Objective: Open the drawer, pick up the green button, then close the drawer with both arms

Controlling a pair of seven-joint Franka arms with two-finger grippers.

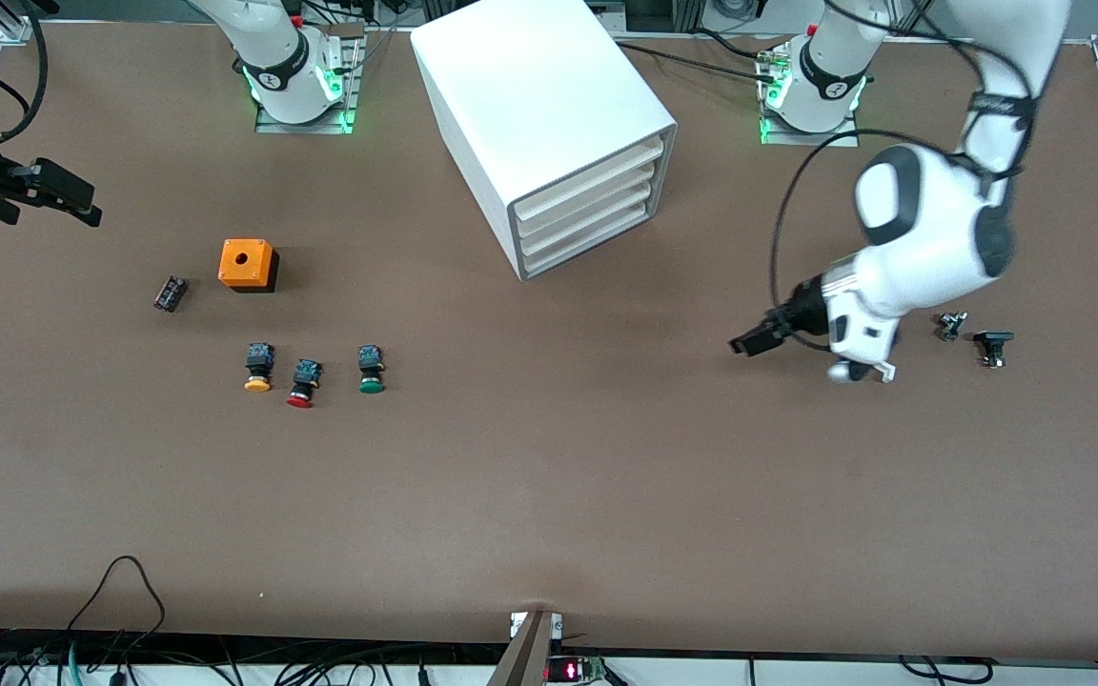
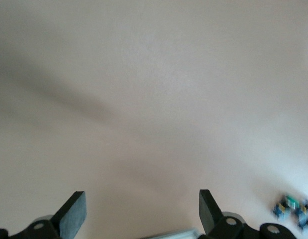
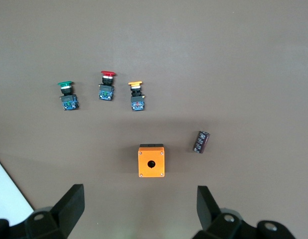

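The white cabinet (image 1: 530, 105) stands at the middle of the table, between the two arm bases. Its lowest drawer (image 1: 587, 242) is shut, like the ones above it. The green-capped button (image 1: 371, 370) lies on the table toward the right arm's end, also in the right wrist view (image 3: 68, 94). My left gripper (image 1: 747, 343) hangs open and empty over bare table, nearer to the front camera than the drawer fronts (image 2: 140, 209). My right gripper (image 1: 68, 195) is open and empty, high over the right arm's end (image 3: 140, 204).
A red-capped button (image 1: 302, 383) and a yellow-capped button (image 1: 258, 368) lie beside the green one. An orange box (image 1: 247, 264) and a black cylinder (image 1: 171, 293) lie close by. Two small dark parts (image 1: 950, 326) (image 1: 992, 345) lie beside the left arm.
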